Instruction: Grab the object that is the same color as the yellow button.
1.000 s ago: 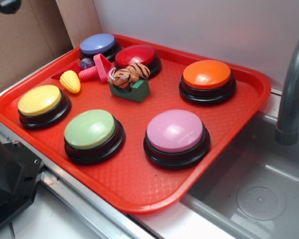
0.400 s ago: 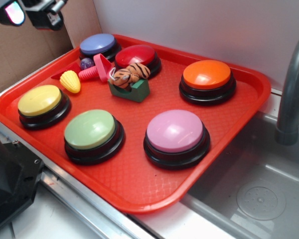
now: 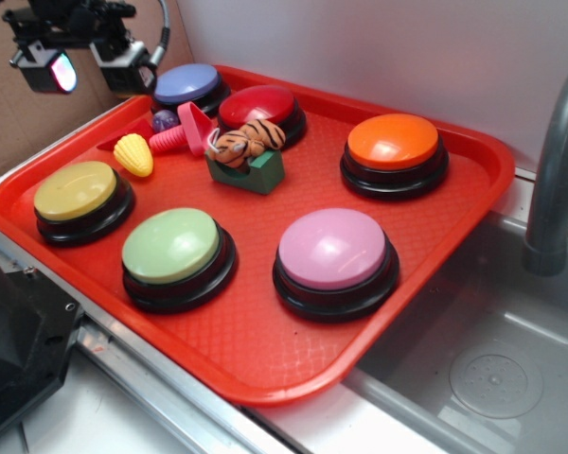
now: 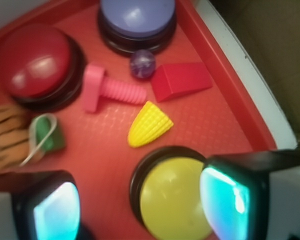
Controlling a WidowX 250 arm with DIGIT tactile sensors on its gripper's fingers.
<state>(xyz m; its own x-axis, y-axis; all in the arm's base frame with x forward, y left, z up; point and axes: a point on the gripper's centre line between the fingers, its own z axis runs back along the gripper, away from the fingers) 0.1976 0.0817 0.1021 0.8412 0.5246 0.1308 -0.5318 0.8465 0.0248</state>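
Yellow ribbed plastic, shaped like a small corn cob (image 4: 149,124), lies ahead of the claw (image 4: 140,200) in the wrist view, just past the large pale-yellow dome button on its black round base (image 4: 172,200), which sits directly beneath the claw. The cob's long axis runs diagonally, tapered tip toward the claw's left finger (image 4: 50,207), blunt end away toward a red wedge block (image 4: 181,81). The claw hangs spread wide, holding nothing, above the near-left corner of the red textured plastic tray (image 3: 265,359). A short reach forward would likely centre it (a wrist turn may be needed to straddle the cob's narrow width). The pink threaded plastic bolt (image 4: 109,90) lies just beyond the cob.
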